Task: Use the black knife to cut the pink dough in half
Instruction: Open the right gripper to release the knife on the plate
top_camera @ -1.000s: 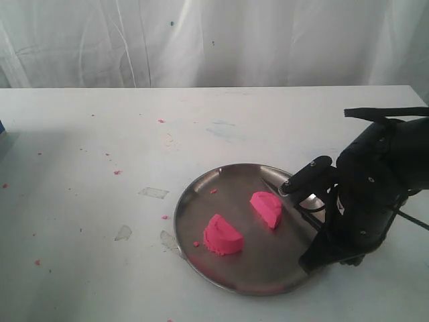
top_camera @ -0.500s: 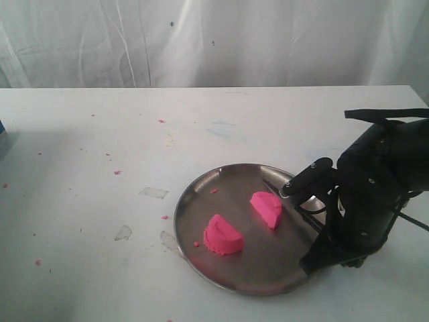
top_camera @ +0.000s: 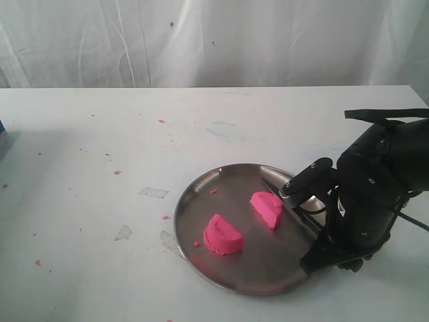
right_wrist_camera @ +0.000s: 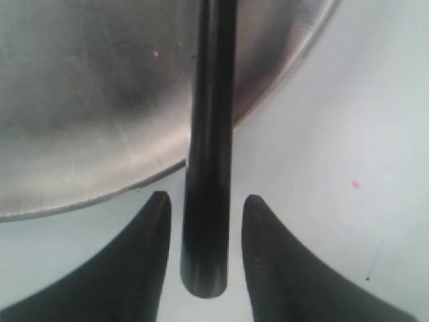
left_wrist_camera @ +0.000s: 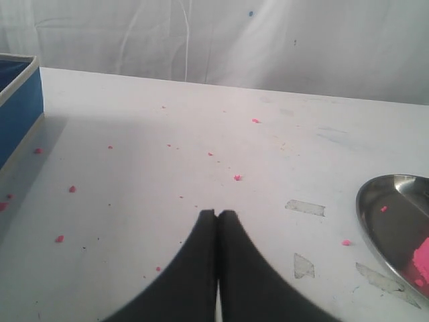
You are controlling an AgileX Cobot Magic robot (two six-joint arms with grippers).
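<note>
**Dough already in two halves; knife handle lies between the parted right fingers**

Exterior view: the pink dough [top_camera: 223,235] sits as two half-round pieces on the steel plate [top_camera: 201,251], second half [top_camera: 267,208] closer to the right gripper [top_camera: 315,201]. Both halves lie plate-inward of that gripper, apart from each other. The black knife [top_camera: 275,184] shows as a thin dark blade poking out past the gripper over the plate, just beside the nearer half; handle end shows below the gripper, only parts hidden by the arm. Dough looks soft, matte, flat cut faces. Plate shiny, shallow rim. White table [top_camera: 100,134] has pink crumbs [top_camera: 117,172] scattered.

Left wrist view: left gripper [left_wrist_camera: 218,221] fingers pressed together, holding nothing, well apart from the plate [left_wrist_camera: 375,201]; a blue box [left_wrist_camera: 17,111] off to one side. Right arm is much nearer.

Right wrist view: knife handle [right_wrist_camera: 209,168], smooth black rod, runs lengthwise out from the gripper [right_wrist_camera: 206,221] across the plate rim [right_wrist_camera: 134,178]. Fingers stand apart with small gaps either side, so no grip visible. Cut looks done.
</note>
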